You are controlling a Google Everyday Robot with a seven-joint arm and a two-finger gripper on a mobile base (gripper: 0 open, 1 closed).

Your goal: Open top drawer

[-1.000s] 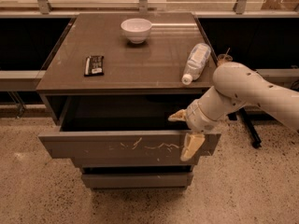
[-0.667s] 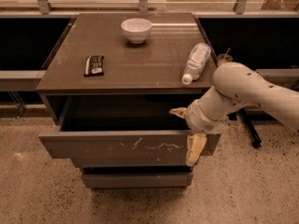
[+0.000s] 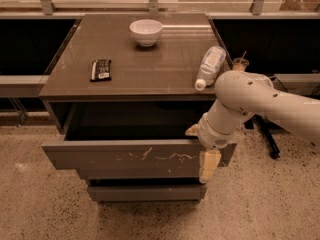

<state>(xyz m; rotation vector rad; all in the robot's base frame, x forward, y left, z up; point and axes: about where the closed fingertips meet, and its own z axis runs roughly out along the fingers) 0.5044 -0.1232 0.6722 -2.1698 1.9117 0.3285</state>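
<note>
In the centre, the brown, glossy-topped cabinet (image 3: 65, 86) is seen on a speckled stone floor (image 3: 35, 209). A small black wrapped snack bar (image 3: 101, 69) is laid flat on the left of the top, with pale print on its wrapper that cannot be read. Below it, the wide grey-brown handle-less top drawer (image 3: 125, 156) is found standing pulled out from the cabinet. Its dark inside is exposed and its flat front is marked with whitish scratches near the middle. A narrower grey drawer front (image 3: 145, 192) is shown beneath it. A round white bowl (image 3: 146, 31) is set upright at the back centre of the top. Further right, a clear plastic bottle (image 3: 210, 66) with a white cap is laid on its side at the right edge, cap toward the front; no writing can be made out on its pale label. At the drawer's right end the beige two-finger gripper (image 3: 200, 154) is placed across the front panel, one finger down the outer face and the other behind the rim, the panel not yet clamped between them. The white arm (image 3: 265, 101) is extended from the right.
</note>
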